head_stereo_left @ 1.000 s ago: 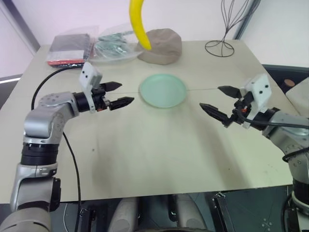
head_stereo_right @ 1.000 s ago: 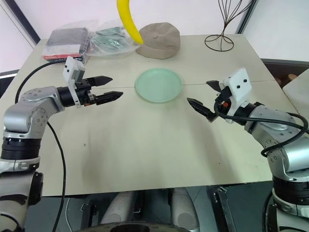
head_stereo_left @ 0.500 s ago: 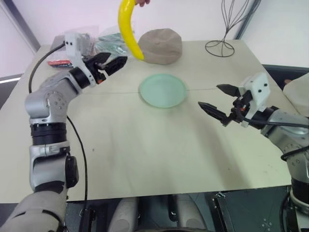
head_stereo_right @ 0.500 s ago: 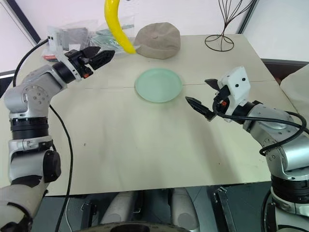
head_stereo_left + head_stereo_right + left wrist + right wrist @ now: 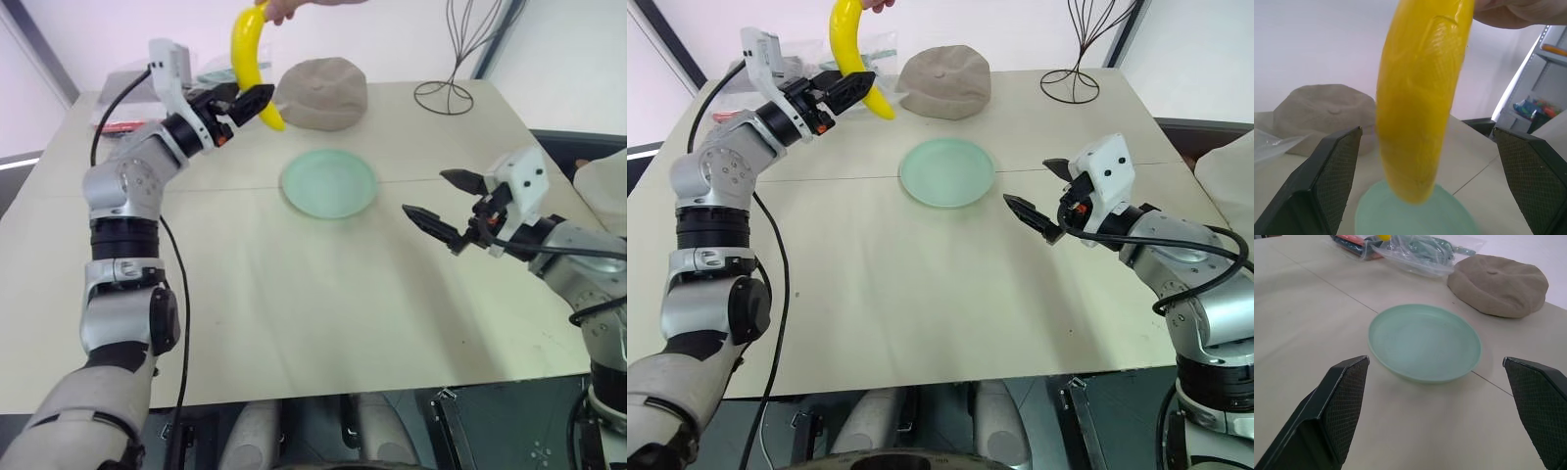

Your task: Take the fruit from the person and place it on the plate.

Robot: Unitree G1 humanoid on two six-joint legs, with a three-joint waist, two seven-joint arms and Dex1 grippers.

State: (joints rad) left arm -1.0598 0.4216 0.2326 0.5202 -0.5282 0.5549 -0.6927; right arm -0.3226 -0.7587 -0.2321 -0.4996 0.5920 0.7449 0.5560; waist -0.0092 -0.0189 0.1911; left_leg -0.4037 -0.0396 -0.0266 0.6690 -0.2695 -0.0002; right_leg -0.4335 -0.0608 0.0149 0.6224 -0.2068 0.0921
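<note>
Banana (image 5: 1420, 103) hangs from person's hand (image 5: 1518, 11), above the far-left side of the plate (image 5: 329, 183). Left gripper (image 5: 1440, 181) wide open, fingers straddling banana's lower half, nothing gripped. Right gripper (image 5: 446, 208) open, empty, right of plate.

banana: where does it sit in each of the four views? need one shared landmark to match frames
Left eye view: banana at top, left of centre, hanging from the person's hand, between the open fingers of the left gripper.
Right eye view: top left.
Left wrist view: centre, filling the gap between the fingers.
Right wrist view: just a small bit at the top edge, left of centre.
Shared landmark: the mint-green plate.
</note>
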